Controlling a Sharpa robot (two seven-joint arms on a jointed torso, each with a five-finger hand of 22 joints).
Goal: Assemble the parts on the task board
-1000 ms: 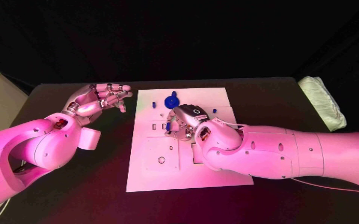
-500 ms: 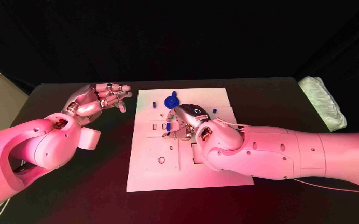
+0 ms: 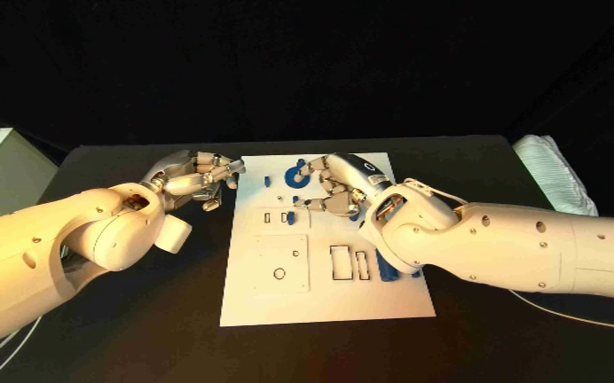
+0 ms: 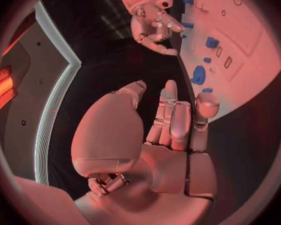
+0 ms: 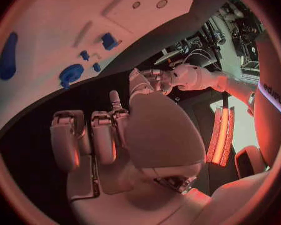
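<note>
The right hand point(image 3: 335, 190) hovered over the far half of the task board point(image 3: 295, 299), fingers point(image 3: 313, 204) curled in, and whether it held one of the blue parts I could not tell. My read: this was the picking or seating step near the far slots, not yet settled. The round blue part point(image 3: 297, 170) stood near the board's far edge, a small one point(image 3: 266, 181) beside it toward the left edge, another small blue piece point(image 3: 292, 221) just under the right hand's fingertips. A blue part point(image 3: 380, 265) also lay by the cut-outs near the board's right edge. The left hand point(image 3: 199, 179) hung over the desk point(image 3: 486, 170) off the board's far-left corner, fingers curled in, holding nothing I could see. Next move probably called for drawing the right hand away and reaching the left in over the board, with care.

Against a second ago, the right hand had shifted toward the far edge, uncovering the middle cut-outs; the left hand had moved a little toward the board.
</note>
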